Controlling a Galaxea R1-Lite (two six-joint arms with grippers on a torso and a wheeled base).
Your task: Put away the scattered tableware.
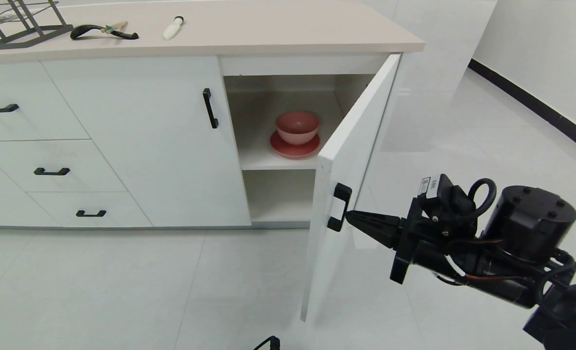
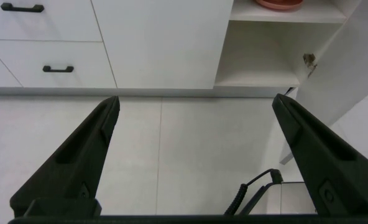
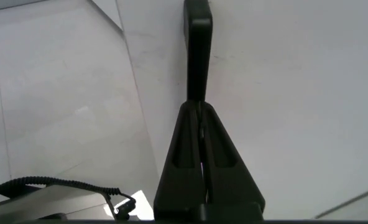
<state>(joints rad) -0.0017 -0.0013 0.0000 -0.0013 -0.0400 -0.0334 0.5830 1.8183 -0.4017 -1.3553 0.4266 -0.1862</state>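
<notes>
A pink bowl [image 1: 297,126] sits on a red plate [image 1: 294,146] on the upper shelf of the open cabinet. The cabinet door [image 1: 351,160] stands about half open, with a black handle [image 1: 339,206] on its outer face. My right gripper [image 1: 351,217] is shut, its tip touching the lower end of that handle [image 3: 197,50]; the fingers [image 3: 190,143] are pressed together with nothing between them. My left gripper [image 2: 196,101] hangs open above the floor, facing the cabinet's lower shelf. The plate's edge [image 2: 277,4] peeks in above it.
On the countertop [image 1: 268,34] lie a black ladle [image 1: 100,31] and a white-handled utensil [image 1: 172,27], beside a dark wire rack [image 1: 20,24]. Closed drawers [image 1: 49,171] fill the cabinet's left side. Open tiled floor spreads in front.
</notes>
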